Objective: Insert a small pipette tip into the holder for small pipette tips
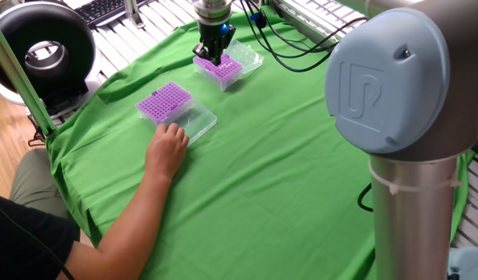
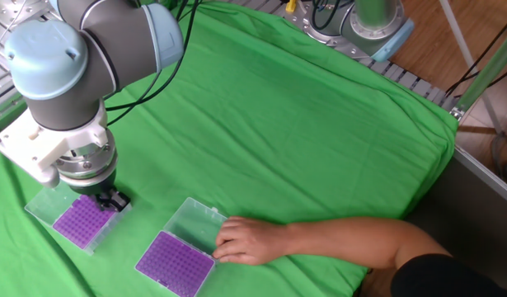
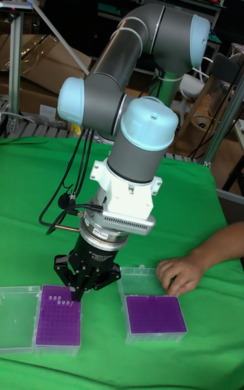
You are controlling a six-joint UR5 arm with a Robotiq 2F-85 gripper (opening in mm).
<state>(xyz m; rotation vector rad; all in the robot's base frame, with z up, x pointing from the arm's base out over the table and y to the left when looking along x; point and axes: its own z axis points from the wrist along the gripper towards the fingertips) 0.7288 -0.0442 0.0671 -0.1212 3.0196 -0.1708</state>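
The small pipette tip is too slight to be made out in any view; if it is anywhere it is sitting between or under the jaws, and I cannot tell. The gripper (image 3: 76,288) is pointing straight down, its fingertips (image 2: 115,200) standing just above the purple tip holder (image 3: 58,324), over the holder's edge nearest the second box. The jaws are closed, but whether they are pinching anything, I cannot tell. A clear hinged lid (image 3: 16,317) is lying flat on the far side of that holder from the jaws. To the jaws' other side a second purple tip box (image 3: 155,315) is resting on the worktop's green cloth (image 2: 302,124), its own clear lid (image 1: 196,119) open beside it. A person's hand (image 2: 246,241) is resting against that lid, well clear of the jaws.
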